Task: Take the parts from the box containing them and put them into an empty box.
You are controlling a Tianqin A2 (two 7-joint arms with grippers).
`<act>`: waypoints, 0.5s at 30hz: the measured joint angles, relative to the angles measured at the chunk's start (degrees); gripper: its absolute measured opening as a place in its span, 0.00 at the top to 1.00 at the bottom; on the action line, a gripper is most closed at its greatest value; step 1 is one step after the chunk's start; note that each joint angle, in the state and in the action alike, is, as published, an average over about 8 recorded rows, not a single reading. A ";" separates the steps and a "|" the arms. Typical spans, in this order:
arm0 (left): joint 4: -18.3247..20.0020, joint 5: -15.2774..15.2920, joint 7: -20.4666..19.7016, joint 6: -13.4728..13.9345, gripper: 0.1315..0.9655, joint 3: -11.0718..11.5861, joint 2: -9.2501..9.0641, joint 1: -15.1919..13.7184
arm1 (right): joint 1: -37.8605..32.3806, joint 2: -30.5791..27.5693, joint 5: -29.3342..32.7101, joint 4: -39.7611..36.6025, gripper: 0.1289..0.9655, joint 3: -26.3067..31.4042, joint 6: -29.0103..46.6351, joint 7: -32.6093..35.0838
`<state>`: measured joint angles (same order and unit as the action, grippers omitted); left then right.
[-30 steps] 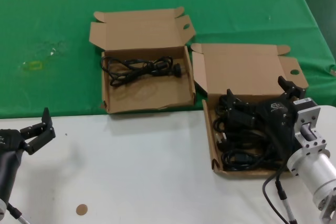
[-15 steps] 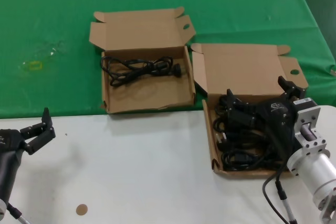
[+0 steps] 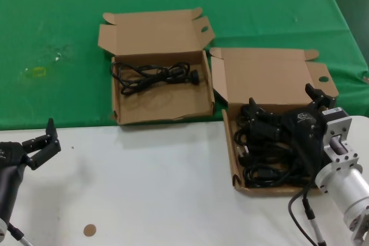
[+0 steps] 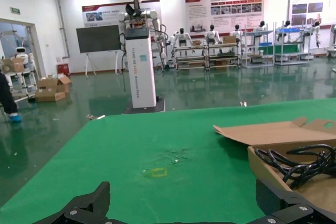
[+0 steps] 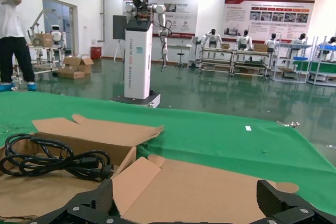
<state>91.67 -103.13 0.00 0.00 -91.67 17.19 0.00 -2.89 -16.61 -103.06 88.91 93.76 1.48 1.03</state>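
My right gripper (image 3: 271, 120) hangs over the full box (image 3: 235, 159), fingers apart above the cords (image 3: 259, 142) — light, floppy, tangle-prone, so I'd pinch one bundle at its middle. One cord (image 3: 153, 76) lies in the far box (image 3: 161, 110). Left gripper (image 3: 43, 142) waits open over the counter (image 3: 144, 182)

Boxes (image 3: 163, 103) matt corrugated cardboard; cords (image 3: 151, 76) probably rubbery; green cloth (image 3: 63, 27) matt.

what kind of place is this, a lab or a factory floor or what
Most likely a robotics showroom or test hall. Humanoid robots line the back wall under large display posters, another robot stands on a white pedestal, and the bench holds cardboard boxes of power cords.
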 joint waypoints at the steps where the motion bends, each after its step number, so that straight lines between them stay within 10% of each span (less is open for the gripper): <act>1: 0.00 0.00 0.00 0.00 0.00 0.00 0.00 0.00 | 0.00 0.00 0.00 0.00 0.00 0.00 0.00 0.00; 15: 0.00 0.00 0.02 0.00 0.00 0.00 0.00 0.00 | 0.00 0.00 0.00 0.00 0.00 0.00 0.00 0.00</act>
<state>91.67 -103.13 0.02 0.00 -91.67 17.19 0.00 -2.89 -16.61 -103.06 88.91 93.76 1.48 1.03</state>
